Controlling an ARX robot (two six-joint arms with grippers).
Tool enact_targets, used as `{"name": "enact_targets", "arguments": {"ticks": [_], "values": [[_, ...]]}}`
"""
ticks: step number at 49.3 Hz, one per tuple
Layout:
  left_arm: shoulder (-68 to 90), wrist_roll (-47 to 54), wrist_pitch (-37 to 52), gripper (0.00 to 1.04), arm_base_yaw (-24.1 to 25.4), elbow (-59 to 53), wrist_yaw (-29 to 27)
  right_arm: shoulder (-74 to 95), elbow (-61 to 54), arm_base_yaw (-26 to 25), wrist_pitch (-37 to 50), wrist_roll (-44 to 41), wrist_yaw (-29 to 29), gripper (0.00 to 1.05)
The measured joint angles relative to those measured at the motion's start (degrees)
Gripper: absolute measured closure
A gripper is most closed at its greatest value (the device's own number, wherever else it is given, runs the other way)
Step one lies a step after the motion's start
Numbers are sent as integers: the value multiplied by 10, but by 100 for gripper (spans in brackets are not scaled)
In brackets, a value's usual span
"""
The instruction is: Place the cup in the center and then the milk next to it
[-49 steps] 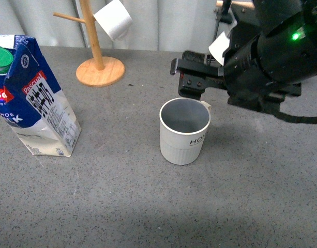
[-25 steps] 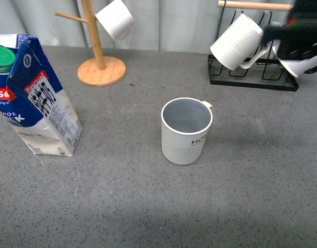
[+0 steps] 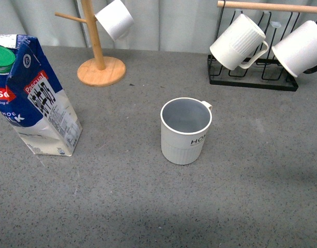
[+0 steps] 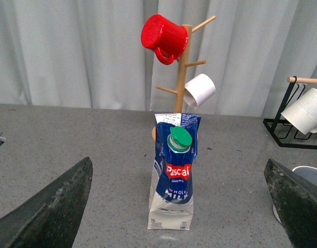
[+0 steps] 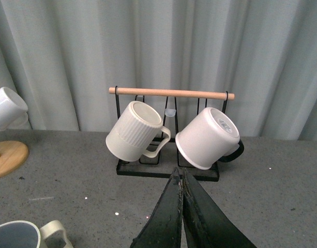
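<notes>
HOME cup (image 3: 185, 130) stood upright near the right jaws, outside them; those were clenched, empty. Pascual milk carton (image 4: 174, 175) stood ahead of the spread, empty left jaws, centred between them. Risk: a skewed pinch could topple the tall carton.

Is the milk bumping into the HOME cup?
Apart. The front view shows a wide strip of bare grey table between the milk and the cup.

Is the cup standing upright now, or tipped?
Upright: the cup stands on its base, open mouth facing up, grey inside visibly empty.
</notes>
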Motion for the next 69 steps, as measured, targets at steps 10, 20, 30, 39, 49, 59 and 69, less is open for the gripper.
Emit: {"name": "enact_targets", "arguments": {"ticks": [10,20,30,39,49,59,69], "values": [[0,0,0,7,0,0,0,-79,-41,-27,-42,0,-21,104],[0,0,0,7,0,0,0,-160,-68,-45,-95,0,-40,104],[0,0,0,7,0,0,0,-272,-93,-98,-181,0,-90,104],[0,0,0,7,0,0,0,-341,-102,-100,-239,0,-94,104],[0,0,0,7,0,0,0,-434,-107,-100,-322,0,-95,104],[0,0,0,7,0,0,0,-502,-107,-100,-386,0,-95,104],[0,0,0,7,0,0,0,-560,-107,-100,-441,0,-95,104]]}}
